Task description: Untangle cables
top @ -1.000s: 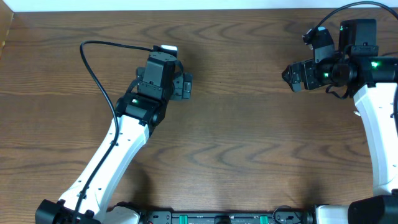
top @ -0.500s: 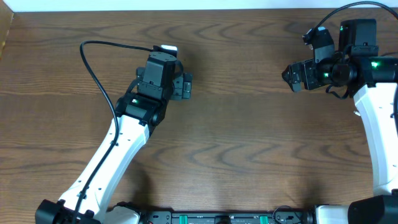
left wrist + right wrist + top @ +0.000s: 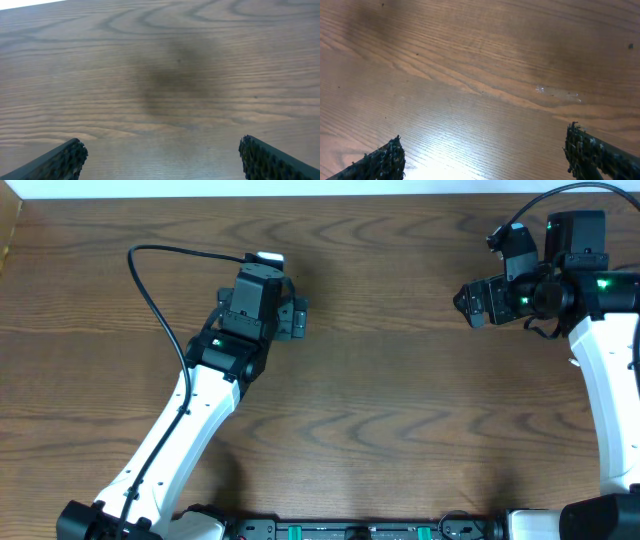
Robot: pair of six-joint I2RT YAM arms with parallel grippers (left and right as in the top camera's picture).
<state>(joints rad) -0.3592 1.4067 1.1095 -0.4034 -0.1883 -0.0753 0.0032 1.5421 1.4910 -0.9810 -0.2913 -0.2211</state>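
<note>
Overhead shows no loose cables, perhaps out of frame; left hand [image 3: 161,150] and right hand [image 3: 484,142] hover spread, empty, likely awaiting them.

The left fingers [image 3: 62,161] and right fingers [image 3: 382,162] are cut off by each wrist view's near edge; overhead, the right arm [image 3: 605,400] is cropped at the right edge.

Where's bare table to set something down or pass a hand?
Widest bare wood: mid table, from left tool across to right tool and down to the front edge. Also the left strip beyond the black cable. Crowded: along the left arm and the right arm at the right edge. No loose cords in view.
</note>
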